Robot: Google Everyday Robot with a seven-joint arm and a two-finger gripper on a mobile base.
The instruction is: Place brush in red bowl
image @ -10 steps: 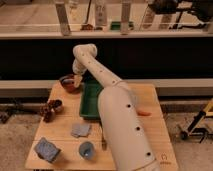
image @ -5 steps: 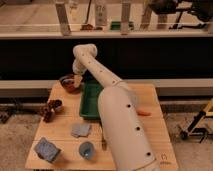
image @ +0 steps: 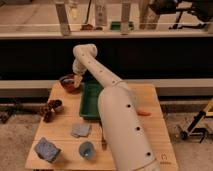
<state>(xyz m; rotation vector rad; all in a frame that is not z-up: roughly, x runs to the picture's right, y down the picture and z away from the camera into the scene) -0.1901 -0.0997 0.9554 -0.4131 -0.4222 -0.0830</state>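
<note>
The gripper (image: 77,80) was positioned over the red bowl (image: 69,83). The brush (image: 78,79) appeared held there, unreleased; grip state undetermined.

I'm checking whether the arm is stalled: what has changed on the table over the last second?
Nothing visibly changed. The gripper hangs over the red bowl at the table's far left corner, just as before; green tray and blue cup are in the same places.

Claw (image: 77,79) over red bowl (image: 69,82); tray (image: 91,100) just right; cup (image: 87,149) nearest
</note>
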